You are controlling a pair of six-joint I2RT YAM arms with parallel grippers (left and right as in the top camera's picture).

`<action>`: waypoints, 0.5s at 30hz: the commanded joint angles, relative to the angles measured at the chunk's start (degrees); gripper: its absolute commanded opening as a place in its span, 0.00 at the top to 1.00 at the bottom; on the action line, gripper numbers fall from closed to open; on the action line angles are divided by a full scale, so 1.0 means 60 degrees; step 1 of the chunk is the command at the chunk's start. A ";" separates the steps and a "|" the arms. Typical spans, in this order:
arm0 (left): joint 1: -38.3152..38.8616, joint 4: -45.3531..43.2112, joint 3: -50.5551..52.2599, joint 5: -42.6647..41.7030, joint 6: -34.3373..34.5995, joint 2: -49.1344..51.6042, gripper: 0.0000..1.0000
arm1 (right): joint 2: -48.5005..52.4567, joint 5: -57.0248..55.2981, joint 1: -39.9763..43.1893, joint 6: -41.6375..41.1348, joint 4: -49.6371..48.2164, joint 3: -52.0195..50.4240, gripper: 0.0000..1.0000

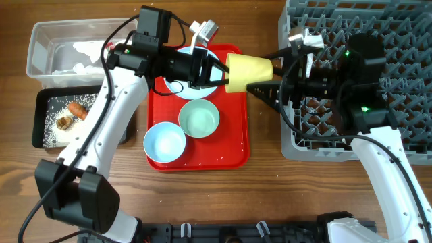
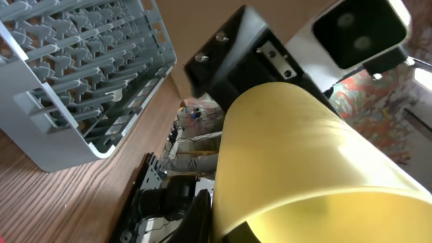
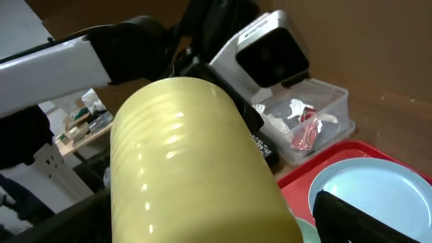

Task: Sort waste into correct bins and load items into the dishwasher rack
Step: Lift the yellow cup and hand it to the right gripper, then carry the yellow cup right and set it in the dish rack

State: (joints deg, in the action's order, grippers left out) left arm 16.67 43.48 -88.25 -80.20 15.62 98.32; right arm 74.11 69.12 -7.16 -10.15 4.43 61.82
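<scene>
The yellow cup hangs on its side in the air between the red tray and the grey dishwasher rack. My left gripper is shut on its rim, one finger inside the cup. My right gripper is open, its fingers either side of the cup's closed end. The pale blue plate, a mint bowl and a blue bowl sit on the tray. The clear tub holds white tissue and a red wrapper. The black tray holds the carrot, the brown lump and rice.
The flat red serving tray lies at the table's middle, under my left arm. The rack fills the right side and also shows in the left wrist view. The bins stand at the far left, one behind the other.
</scene>
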 commanded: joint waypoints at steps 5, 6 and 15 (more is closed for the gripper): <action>0.0171 -0.0007 -0.0109 -0.0295 -0.0066 -0.0138 0.96 | 0.0098 0.0284 -0.0029 -0.0335 -0.0390 0.0211 0.34; 0.0171 -0.0007 -0.0109 -0.0251 -0.0062 -0.0138 0.96 | 0.0098 0.0335 -0.0029 -0.0339 -0.0390 0.0211 0.40; 0.0168 -0.0007 -0.0109 -0.0189 -0.0062 -0.0138 0.69 | 0.0095 0.0692 0.0004 -0.0310 -0.0379 0.0211 0.54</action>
State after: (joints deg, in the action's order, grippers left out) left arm 17.58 43.44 -88.25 -80.25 15.79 98.32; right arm 74.11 71.99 -7.20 -12.38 2.48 61.82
